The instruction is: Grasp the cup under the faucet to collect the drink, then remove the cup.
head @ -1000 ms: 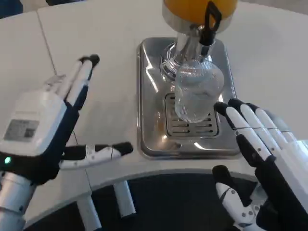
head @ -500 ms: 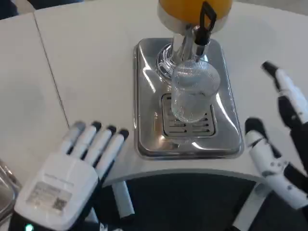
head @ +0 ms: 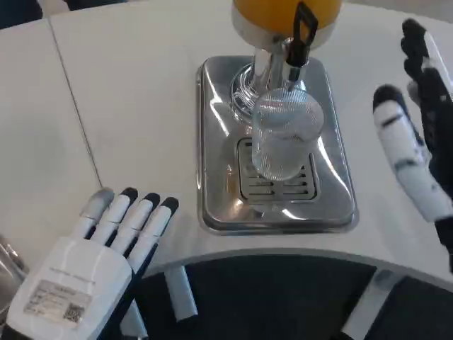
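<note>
My right hand (head: pixel 419 134) has swung up to the far right, fingers spread, holding nothing; my left hand (head: pixel 99 258) hovers flat, near left. The clear ribbed glass cup (head: pixel 283 134) waits ungrasped under the faucet (head: pixel 301 35).

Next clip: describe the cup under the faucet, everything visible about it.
The cup is clear and finely ribbed, looking like glass or plastic, and stands upright on the slotted grate of the steel drip tray, directly beneath the black-handled faucet of the orange drink dispenser. Through its walls it looks empty. Neither robot hand touches it: the right robot hand is raised to its right, apart from it, and the left robot hand hovers low near the table edge.
</note>
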